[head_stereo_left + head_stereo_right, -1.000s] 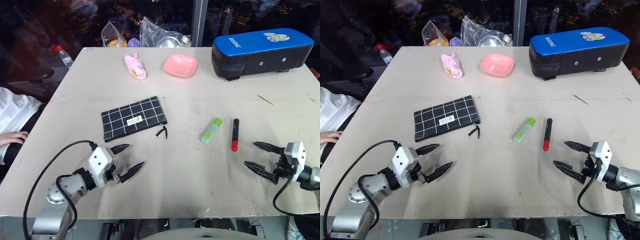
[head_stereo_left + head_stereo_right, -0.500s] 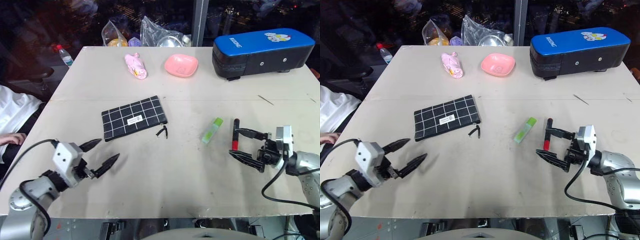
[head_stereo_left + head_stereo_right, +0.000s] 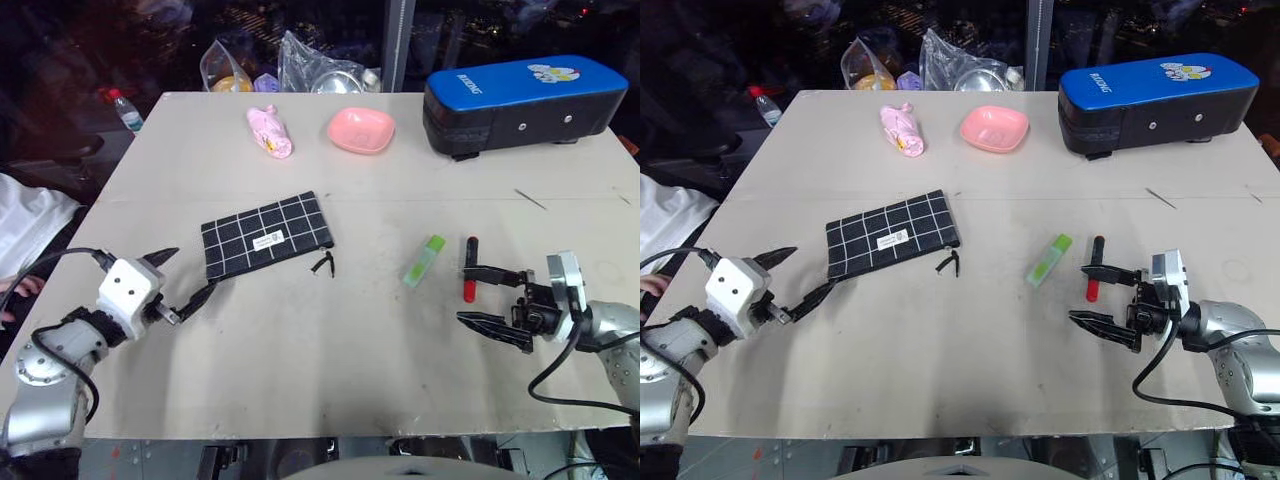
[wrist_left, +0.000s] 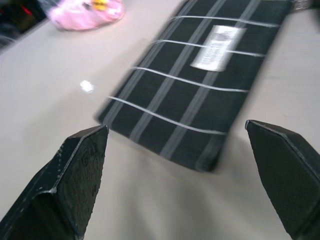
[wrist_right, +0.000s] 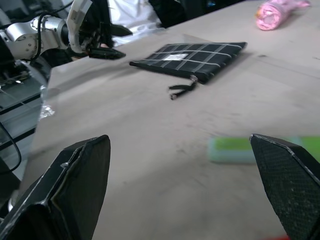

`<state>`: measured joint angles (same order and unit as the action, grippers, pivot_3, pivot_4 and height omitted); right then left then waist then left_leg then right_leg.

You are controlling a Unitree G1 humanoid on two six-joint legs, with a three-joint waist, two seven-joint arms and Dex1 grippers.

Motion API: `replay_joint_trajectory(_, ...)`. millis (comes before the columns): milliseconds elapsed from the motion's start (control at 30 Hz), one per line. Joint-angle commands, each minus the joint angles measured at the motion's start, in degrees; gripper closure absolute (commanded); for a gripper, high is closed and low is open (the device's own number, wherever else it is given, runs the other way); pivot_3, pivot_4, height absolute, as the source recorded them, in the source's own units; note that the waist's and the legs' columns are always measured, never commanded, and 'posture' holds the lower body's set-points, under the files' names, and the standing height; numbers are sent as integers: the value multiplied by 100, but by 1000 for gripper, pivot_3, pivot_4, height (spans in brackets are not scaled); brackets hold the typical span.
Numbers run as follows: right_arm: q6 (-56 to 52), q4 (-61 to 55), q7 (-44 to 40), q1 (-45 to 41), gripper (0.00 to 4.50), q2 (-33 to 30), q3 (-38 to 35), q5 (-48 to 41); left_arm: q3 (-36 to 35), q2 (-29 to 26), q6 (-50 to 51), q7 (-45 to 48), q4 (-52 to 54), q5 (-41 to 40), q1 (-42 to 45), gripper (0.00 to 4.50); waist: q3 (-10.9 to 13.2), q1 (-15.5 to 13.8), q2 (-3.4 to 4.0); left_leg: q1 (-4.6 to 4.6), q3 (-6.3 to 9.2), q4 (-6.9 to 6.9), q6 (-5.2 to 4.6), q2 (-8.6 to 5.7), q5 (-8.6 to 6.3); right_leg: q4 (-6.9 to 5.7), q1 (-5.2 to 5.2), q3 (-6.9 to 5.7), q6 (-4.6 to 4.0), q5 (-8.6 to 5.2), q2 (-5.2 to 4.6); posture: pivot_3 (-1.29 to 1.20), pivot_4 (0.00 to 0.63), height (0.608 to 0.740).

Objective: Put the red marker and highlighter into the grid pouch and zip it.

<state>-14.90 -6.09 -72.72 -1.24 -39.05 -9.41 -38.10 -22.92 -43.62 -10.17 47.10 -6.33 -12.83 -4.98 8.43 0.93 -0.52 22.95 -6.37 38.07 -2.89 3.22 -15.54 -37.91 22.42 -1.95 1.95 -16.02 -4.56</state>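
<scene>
The grid pouch (image 3: 265, 236) lies flat left of the table's middle, its black zipper pull (image 3: 322, 264) trailing off its right end. The light-green highlighter (image 3: 424, 260) and the red marker (image 3: 470, 262) lie side by side to the right. My left gripper (image 3: 186, 274) stands open just off the pouch's near left corner; in the left wrist view the pouch (image 4: 200, 95) sits ahead between the fingers. My right gripper (image 3: 465, 294) is open and points left, its fingers either side of the marker's red near end. In the right wrist view the highlighter (image 5: 250, 150) lies ahead.
A large blue-and-black case (image 3: 520, 100) stands at the back right. A pink bowl (image 3: 361, 130) and a pink soft toy (image 3: 270, 132) sit at the back, with plastic bags behind them. A person's white sleeve (image 3: 25, 220) shows at the left edge.
My left gripper has swung left and away from me, up to the pouch's near left corner. My right gripper moved left to the marker's red end, then held there.
</scene>
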Motion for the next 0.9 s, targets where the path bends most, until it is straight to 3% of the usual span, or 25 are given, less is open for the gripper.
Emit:
replay_joint_trajectory(33,10,40,-64,-166,0,-152,-274,-83,-51,-333,-827,118,-635,303,63,17,0,34,0,0,-1,-5,-2,0,2,0,3,1,0,0,0,0,150,740)
replay_joint_trajectory(433,-278,-58,-15,-391,0,-312,-328,-195,398,-861,-2802,-321,-2313,1366,504,17,1,-7,1,2,-3,-34,10,-2,4,5,22,-6,0,1,-12,0,150,740)
replay_joint_trajectory(733,-182,-183,265,-422,0,-321,-490,-46,1427,-844,-3758,-881,-3806,2202,1975,17,0,-24,2,8,-17,-35,16,-9,8,-1,20,-35,20,12,-39,0,150,740)
replay_joint_trajectory(900,-123,-308,401,-379,0,-279,-534,-49,2172,-1017,-4506,-1327,-4672,3072,2777,17,-2,-40,4,9,-22,-34,-7,-10,26,-4,17,-44,25,14,-33,0,150,740)
